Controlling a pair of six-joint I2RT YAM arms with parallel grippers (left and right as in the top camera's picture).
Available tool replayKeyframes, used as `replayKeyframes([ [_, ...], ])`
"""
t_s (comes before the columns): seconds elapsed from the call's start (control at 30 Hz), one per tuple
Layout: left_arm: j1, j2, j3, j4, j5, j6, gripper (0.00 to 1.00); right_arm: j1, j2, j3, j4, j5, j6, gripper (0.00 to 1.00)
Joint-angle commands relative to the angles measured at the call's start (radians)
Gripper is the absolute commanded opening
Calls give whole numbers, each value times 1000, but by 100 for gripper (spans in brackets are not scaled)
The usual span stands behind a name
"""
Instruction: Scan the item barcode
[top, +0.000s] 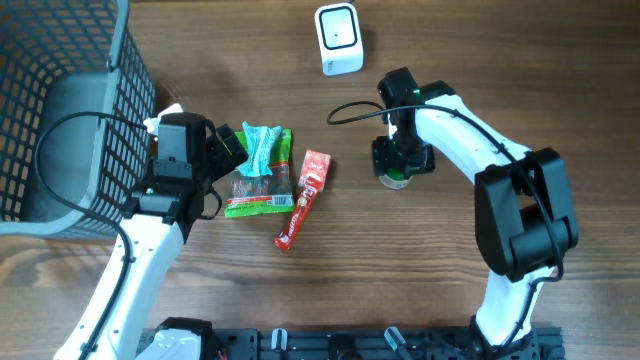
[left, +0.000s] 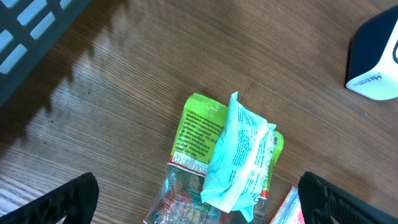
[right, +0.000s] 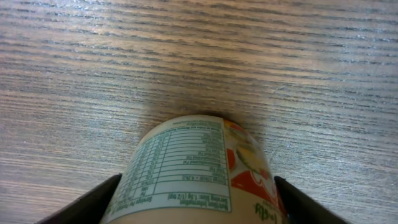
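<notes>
The cup (right: 193, 165) looks light, thin-walled and slick, and it sits near the scanner (top: 338, 38) on the robot's side. Your right gripper (right: 198, 196) straddles it, but I cannot tell whether it pinches yet. Squeeze gently at mid-wall. Your left gripper (left: 198, 199) is wide open, farther from the scanner.

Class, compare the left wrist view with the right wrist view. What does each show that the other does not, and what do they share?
Left wrist only: a green packet with a teal packet lying on it, a corner of a red wrapper, the white scanner at the right edge, and basket mesh top left. Right wrist only: a printed cup between the right gripper fingers; contact is unclear. Both: the wooden table and each view's own dark fingers in the bottom corners; the left gripper is wide open.
</notes>
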Motion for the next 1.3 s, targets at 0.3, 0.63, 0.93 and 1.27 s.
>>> replayKeyframes([
  [0.3, 5, -5, 7, 2, -9, 12, 100, 2, 6, -1, 45, -5, -2, 20],
  [0.63, 5, -5, 7, 2, -9, 12, 100, 2, -192, 18, 10, -23, -40, 20],
  [0.93, 5, -5, 7, 2, -9, 11, 100, 2, -206, 494, -317, -89, -21, 20],
  [1.27, 5, -5, 7, 2, -9, 11, 100, 16, -74, 600, 91, -62, -5, 20],
])
